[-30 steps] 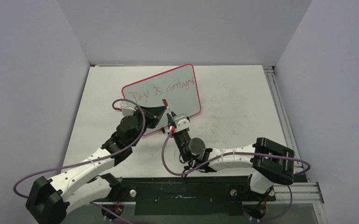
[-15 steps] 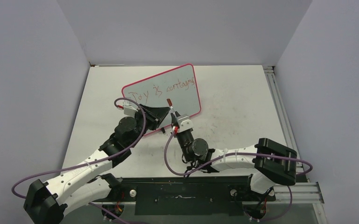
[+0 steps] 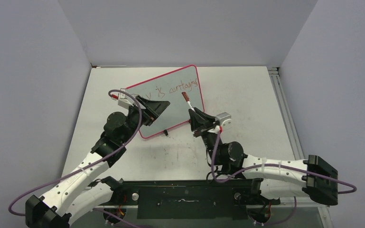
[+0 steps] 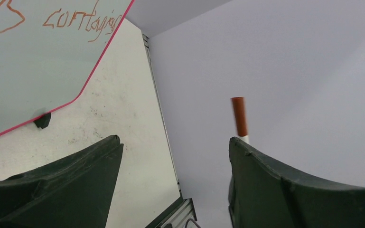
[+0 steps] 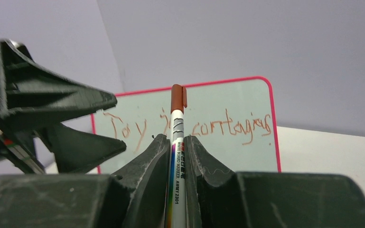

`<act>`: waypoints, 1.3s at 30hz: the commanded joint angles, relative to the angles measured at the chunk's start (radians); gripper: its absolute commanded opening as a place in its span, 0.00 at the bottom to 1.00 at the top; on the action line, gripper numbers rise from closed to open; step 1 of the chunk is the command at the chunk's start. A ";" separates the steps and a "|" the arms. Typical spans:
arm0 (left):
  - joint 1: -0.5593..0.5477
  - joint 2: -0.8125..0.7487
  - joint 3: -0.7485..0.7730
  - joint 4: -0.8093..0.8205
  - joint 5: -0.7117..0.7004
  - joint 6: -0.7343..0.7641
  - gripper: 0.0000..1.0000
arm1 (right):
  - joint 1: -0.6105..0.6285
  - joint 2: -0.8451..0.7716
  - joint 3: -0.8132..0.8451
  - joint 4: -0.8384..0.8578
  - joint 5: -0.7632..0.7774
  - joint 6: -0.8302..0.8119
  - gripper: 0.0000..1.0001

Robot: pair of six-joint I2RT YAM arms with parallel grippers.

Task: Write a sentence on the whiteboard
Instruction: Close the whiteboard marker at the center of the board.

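The whiteboard (image 3: 182, 102) (image 4: 38, 71) (image 5: 218, 102), pink-framed, sits left of the table's middle. The sentence (image 3: 182, 87) (image 4: 78, 21) (image 5: 232, 126) runs along it in reddish-brown script, and my left arm hides its first word in the top view. My left gripper (image 3: 159, 113) (image 4: 174, 140) (image 5: 121, 121) hovers open over the board's near-left part, holding nothing. My right gripper (image 3: 193, 114) (image 5: 177, 137) is shut on a white marker (image 3: 188, 102) (image 5: 176, 156). The marker's brown cap (image 4: 238, 116) (image 5: 176, 97) shows against the board's right part in the top view.
One black foot (image 4: 42, 119) of the board shows at its near edge. An aluminium rail (image 3: 282, 109) runs along the table's right side. Grey walls close in the back and both sides. The black base plate (image 3: 190, 197) lies at the near edge.
My left gripper has opened, let go of the marker's end and risen a little. My right arm has swung right, carrying the marker away from the left gripper.
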 commanded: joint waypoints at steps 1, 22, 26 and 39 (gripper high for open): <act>0.060 0.021 0.071 0.120 0.271 0.072 0.81 | -0.033 -0.145 -0.021 -0.082 -0.147 0.212 0.05; 0.040 0.110 0.159 0.185 0.348 0.062 0.84 | -0.038 -0.191 -0.031 -0.154 -0.291 0.305 0.05; 0.040 0.120 0.159 0.199 0.341 0.041 0.72 | -0.038 -0.185 -0.030 -0.162 -0.306 0.305 0.05; 0.041 0.106 0.141 0.223 0.308 0.014 0.44 | -0.036 -0.167 -0.019 -0.172 -0.336 0.298 0.05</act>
